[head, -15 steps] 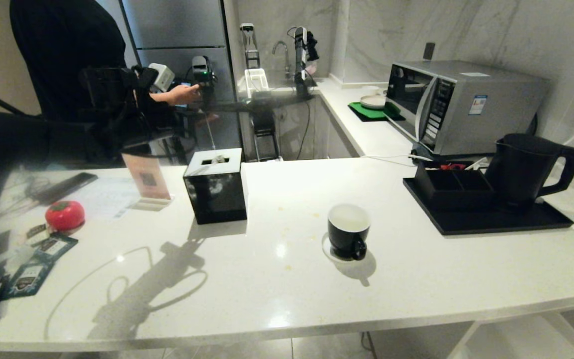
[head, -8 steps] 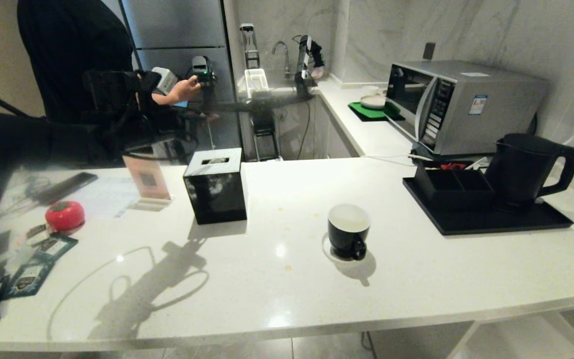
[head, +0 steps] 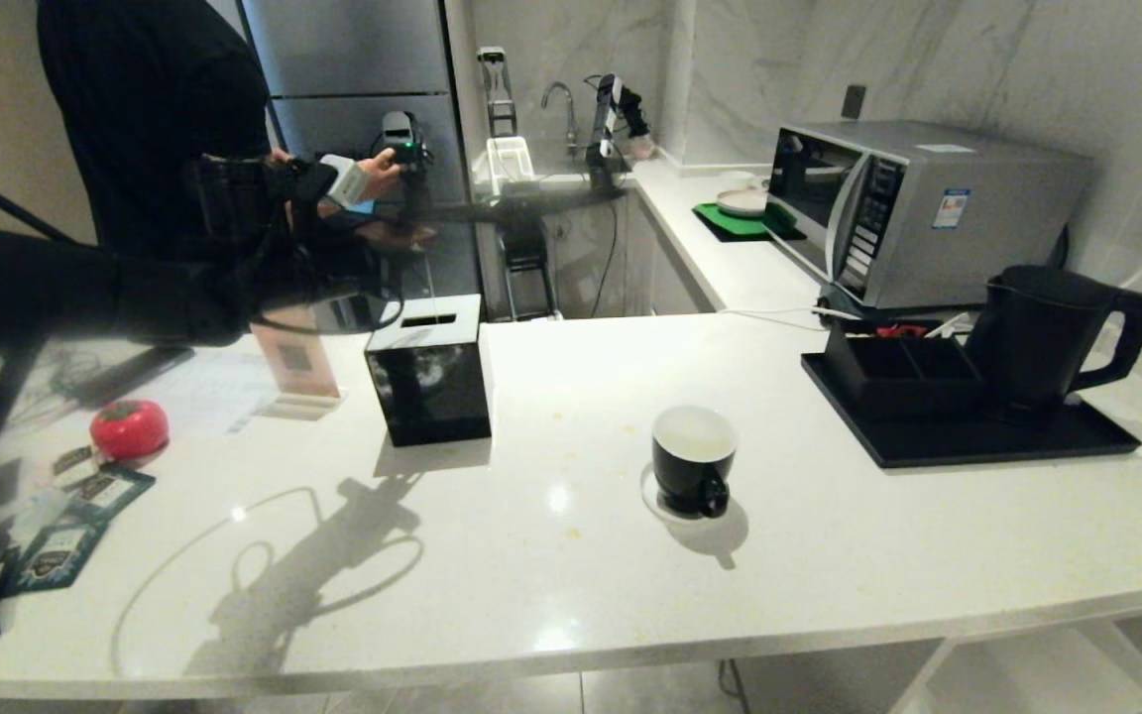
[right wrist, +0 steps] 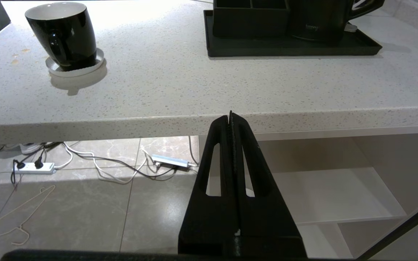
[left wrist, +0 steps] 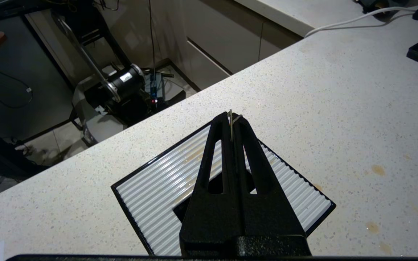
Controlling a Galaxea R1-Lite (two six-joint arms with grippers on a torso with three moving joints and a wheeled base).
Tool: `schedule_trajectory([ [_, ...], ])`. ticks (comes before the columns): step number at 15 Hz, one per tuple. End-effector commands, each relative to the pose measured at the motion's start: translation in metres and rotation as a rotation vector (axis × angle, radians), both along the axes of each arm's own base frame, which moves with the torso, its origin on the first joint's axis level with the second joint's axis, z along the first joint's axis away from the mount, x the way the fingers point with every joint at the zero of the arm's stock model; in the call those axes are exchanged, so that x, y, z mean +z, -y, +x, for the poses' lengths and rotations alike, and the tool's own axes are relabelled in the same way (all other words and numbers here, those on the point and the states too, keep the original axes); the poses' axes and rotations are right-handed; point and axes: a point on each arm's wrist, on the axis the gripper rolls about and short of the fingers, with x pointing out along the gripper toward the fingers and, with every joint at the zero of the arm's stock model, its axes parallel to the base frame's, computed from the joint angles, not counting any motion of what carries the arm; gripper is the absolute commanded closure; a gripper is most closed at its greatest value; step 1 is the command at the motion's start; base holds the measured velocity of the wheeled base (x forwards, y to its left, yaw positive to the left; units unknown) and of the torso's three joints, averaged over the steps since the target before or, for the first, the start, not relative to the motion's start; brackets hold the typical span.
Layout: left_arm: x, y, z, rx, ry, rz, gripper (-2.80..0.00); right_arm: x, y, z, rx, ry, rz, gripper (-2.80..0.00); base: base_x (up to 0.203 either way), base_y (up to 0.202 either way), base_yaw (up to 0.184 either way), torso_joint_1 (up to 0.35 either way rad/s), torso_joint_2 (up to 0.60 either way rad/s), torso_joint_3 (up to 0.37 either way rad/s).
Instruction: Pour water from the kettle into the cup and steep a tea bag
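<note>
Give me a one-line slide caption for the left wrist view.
Left gripper shut on a thin pale string, poised above the ribbed tissue box on the speckled counter.

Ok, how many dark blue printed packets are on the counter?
2 clearly: one packet just below the red tomato-shaped object, another packet nearer the counter's front-left edge. More may be hidden at the left edge.

Left end effector [left wrist: 232, 121] closed, pinching thin string above tissue box [left wrist: 165, 188].

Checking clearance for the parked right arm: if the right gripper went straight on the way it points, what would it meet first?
Most likely the black tray's box or kettle: the shut right gripper sits higher than the countertop, tips aimed over its front lip. Depth is unclear.
</note>
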Motion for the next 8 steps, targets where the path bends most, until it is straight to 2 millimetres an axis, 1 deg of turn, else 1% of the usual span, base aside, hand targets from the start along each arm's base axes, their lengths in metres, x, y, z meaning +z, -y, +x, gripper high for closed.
schedule_trajectory([
  [1, -0.0008, -0.0002, 0.0005, -0.008, -0.001, -0.003, 0.00, 0.0000, 0.0000, 0.0000, 0.001, 0.000, -0.002, 0.00, 0.000, 0.000, 0.000, 0.000, 0.00, 0.000],
  [2, -0.0032, 0.0007, 0.0016, -0.018, -0.003, -0.001, 0.00, 0.0000, 0.0000, 0.0000, 0.000, 0.000, 0.000, 0.00, 0.000, 0.000, 0.000, 0.000, 0.00, 0.000],
  [5, -0.0007, -0.0013, 0.0026, -0.015, 0.033, -0.004, 0.00, 0.0000, 0.0000, 0.0000, 0.000, 0.000, 0.000, 0.00, 0.000, 0.000, 0.000, 0.000, 0.00, 0.000],
  [8, -0.0071, -0.0013, 0.0031, -0.015, 0.050, -0.009, 0.00, 0.0000, 0.0000, 0.0000, 0.000, 0.000, 0.000, 0.00, 0.000, 0.000, 0.000, 0.000, 0.00, 0.000],
])
